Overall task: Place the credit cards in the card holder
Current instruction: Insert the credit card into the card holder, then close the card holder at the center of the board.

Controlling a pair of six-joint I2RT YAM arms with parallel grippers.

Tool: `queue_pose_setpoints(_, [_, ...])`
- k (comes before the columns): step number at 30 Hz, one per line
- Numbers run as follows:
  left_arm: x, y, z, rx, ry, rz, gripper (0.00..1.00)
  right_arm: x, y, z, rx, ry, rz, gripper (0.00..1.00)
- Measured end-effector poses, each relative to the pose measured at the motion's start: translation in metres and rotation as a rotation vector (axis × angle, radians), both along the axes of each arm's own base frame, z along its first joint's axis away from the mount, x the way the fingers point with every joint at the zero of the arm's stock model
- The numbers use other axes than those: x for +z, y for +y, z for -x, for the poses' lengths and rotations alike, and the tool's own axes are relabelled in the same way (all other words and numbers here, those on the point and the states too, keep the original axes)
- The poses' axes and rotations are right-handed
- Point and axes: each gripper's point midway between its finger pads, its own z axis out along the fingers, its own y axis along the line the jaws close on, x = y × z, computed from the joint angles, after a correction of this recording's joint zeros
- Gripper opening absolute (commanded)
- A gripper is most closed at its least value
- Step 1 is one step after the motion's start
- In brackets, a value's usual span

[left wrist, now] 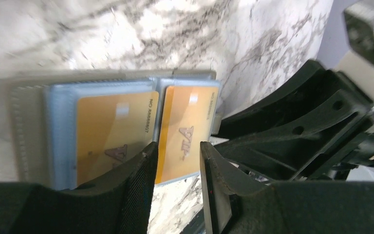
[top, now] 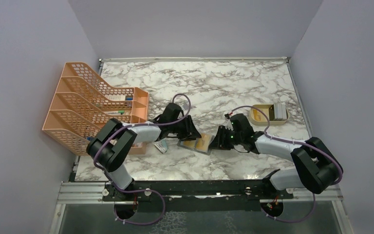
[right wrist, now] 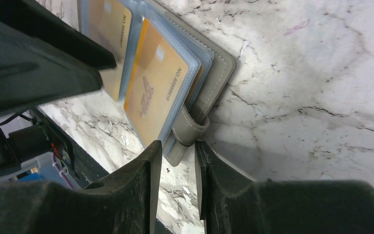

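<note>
The left gripper [left wrist: 177,146], narrowly parted, hung over the open holder [top: 197,144], which lay flat on the tabletop [top: 233,87] between both arms, gold cards [left wrist: 112,129] in its blue pockets. The right gripper [right wrist: 177,144], also slightly parted, had the holder's tab [right wrist: 189,130] at its gap.

The left gripper [left wrist: 177,148] covers the card holder [left wrist: 58,126] at its near edge, and its left side is blurred. Things in the tray [top: 269,123] are too small to tell.

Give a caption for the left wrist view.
Open grey folding wallet on marble, two tan-gold cards in blue pockets.
</note>
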Motion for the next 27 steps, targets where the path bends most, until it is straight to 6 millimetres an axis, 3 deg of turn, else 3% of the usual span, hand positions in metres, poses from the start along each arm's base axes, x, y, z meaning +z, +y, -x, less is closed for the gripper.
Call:
queue_pose_setpoints(8, [0.016, 0.03, -0.024, 0.064, -0.042, -0.022, 0.44, 0.002, 0.008, 0.007, 0.06, -0.004, 0.009, 0.34])
queue_pose_setpoints(18, [0.031, 0.074, -0.053, 0.127, -0.093, -0.128, 0.54, 0.037, 0.001, -0.015, 0.147, -0.172, 0.145, 0.44])
queue_pose_setpoints(21, [0.035, 0.079, -0.059, 0.124, -0.109, -0.146, 0.54, 0.035, -0.002, -0.018, 0.184, -0.186, 0.199, 0.47])
queue_pose_setpoints(27, [0.024, 0.086, -0.051, 0.096, -0.078, -0.184, 0.55, 0.018, 0.003, -0.021, 0.299, -0.201, 0.291, 0.47])
